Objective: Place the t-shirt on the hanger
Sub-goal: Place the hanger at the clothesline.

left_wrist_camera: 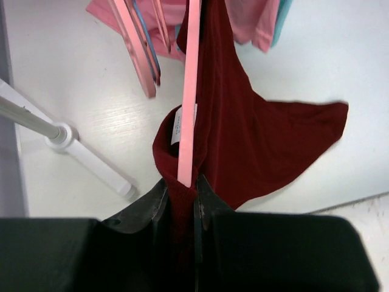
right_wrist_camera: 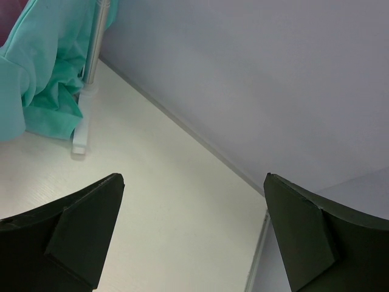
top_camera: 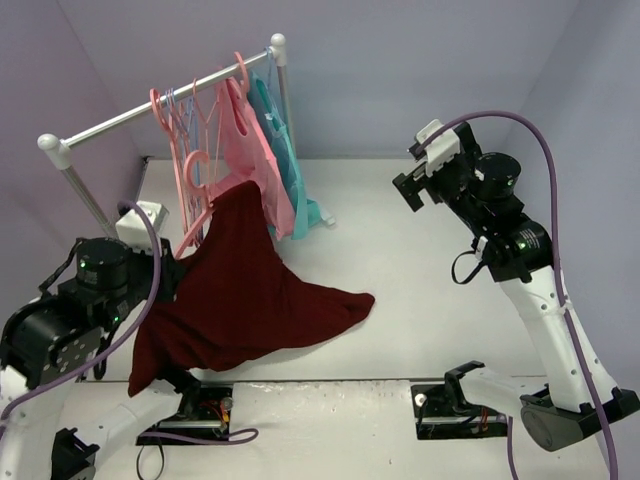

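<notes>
- A white clothes rack (top_camera: 120,117) is standing at the back left of the table (top_camera: 420,280), its rail running from near left to far right.
- A pink garment (top_camera: 250,150) is hanging from the rail.
- A teal garment (top_camera: 298,185) is hanging just beside it toward the rail's far end, reaching down to the table by the rack's foot (right_wrist_camera: 81,131).
- Spare hangers (left_wrist_camera: 134,52) are hanging nearer the rail's left end.
- A pale lavender wall (top_camera: 400,70) is enclosing the table.
</notes>
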`<state>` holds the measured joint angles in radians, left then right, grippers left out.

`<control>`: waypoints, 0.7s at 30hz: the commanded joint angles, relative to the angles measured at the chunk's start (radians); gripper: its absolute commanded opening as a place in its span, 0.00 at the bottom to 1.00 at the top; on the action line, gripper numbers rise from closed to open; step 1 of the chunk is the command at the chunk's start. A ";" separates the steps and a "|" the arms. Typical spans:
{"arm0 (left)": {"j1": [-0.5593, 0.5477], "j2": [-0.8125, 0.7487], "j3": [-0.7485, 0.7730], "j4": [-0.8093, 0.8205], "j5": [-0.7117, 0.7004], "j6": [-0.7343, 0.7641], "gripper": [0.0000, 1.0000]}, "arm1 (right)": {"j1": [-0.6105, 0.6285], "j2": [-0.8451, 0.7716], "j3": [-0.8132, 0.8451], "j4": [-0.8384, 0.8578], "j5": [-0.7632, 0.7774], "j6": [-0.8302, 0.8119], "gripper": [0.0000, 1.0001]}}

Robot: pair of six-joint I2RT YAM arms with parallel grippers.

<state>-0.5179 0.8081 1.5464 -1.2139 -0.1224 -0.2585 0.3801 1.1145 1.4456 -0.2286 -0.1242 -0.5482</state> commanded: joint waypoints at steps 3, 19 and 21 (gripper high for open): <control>-0.005 0.090 -0.006 0.344 -0.187 -0.170 0.00 | -0.002 -0.039 -0.026 0.096 -0.027 0.032 0.97; -0.008 0.265 0.144 0.473 -0.481 -0.070 0.00 | -0.001 -0.106 -0.107 0.097 -0.014 0.043 0.98; -0.008 0.245 0.132 0.466 -0.498 -0.047 0.00 | -0.001 -0.110 -0.116 0.097 -0.009 0.040 0.98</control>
<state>-0.5243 1.1122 1.6253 -0.8684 -0.4777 -0.3567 0.3801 1.0285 1.3413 -0.2186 -0.1387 -0.5194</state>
